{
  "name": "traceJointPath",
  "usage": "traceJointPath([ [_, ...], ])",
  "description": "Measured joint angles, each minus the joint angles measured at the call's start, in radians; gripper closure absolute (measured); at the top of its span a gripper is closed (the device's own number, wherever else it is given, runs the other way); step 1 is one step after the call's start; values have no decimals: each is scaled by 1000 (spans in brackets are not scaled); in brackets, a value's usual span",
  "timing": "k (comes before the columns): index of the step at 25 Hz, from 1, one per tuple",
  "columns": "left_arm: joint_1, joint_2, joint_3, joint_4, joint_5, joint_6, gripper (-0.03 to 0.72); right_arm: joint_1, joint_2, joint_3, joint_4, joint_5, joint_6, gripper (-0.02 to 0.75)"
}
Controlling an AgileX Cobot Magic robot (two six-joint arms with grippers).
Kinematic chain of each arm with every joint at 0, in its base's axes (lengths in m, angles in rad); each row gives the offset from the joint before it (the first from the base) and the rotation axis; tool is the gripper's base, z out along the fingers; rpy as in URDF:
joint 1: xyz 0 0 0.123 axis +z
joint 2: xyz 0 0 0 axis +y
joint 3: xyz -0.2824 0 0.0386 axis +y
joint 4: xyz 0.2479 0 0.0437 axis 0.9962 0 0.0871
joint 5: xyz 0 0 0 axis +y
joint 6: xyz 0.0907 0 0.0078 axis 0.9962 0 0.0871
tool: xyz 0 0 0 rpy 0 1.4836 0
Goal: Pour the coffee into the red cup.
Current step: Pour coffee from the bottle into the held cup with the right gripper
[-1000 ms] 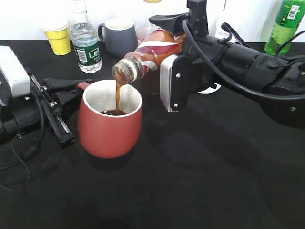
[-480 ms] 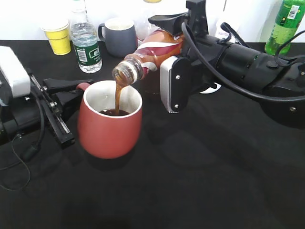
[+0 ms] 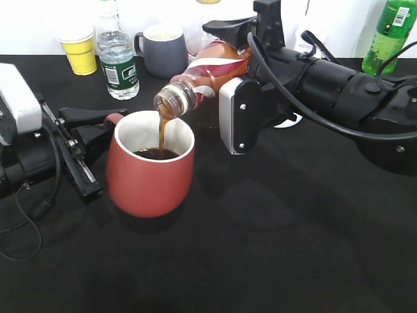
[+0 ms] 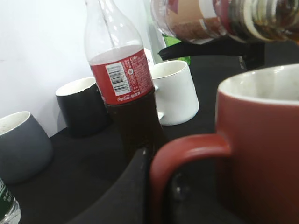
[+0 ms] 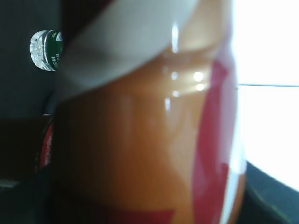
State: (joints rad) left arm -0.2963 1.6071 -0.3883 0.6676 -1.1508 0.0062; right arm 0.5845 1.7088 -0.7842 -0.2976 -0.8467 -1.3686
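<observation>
The red cup (image 3: 150,168) is held above the black table, white inside, with dark coffee in it. My left gripper (image 3: 98,124) is shut on the cup's loop handle (image 4: 187,151); one black finger (image 4: 131,191) lies against the handle. My right gripper (image 3: 231,78) is shut on the coffee bottle (image 3: 205,75), tipped mouth-down to the left over the cup. A brown stream (image 3: 161,130) runs from the open mouth into the cup. The bottle's label fills the right wrist view (image 5: 149,130), and its neck shows at the top of the left wrist view (image 4: 219,18).
Behind the cup stand a cola bottle (image 4: 124,88), a white mug (image 4: 174,91), a black mug (image 4: 81,105) and a grey-blue mug (image 3: 163,49). A water bottle (image 3: 117,55) and yellow cup (image 3: 79,47) are back left. A green bottle (image 3: 389,32) is back right.
The coffee keeps flowing and the level in the cup has risen slightly. Both arms and the bottle hold almost the same pose.
</observation>
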Motion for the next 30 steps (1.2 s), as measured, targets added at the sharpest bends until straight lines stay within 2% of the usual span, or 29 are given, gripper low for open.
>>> traceJointPath([
  [25, 0, 0, 0, 2, 7, 0, 639, 0, 0, 0, 0, -5, -19, 209],
  [30, 0, 0, 0, 2, 7, 1, 639, 0, 0, 0, 1, -5, 59, 209],
])
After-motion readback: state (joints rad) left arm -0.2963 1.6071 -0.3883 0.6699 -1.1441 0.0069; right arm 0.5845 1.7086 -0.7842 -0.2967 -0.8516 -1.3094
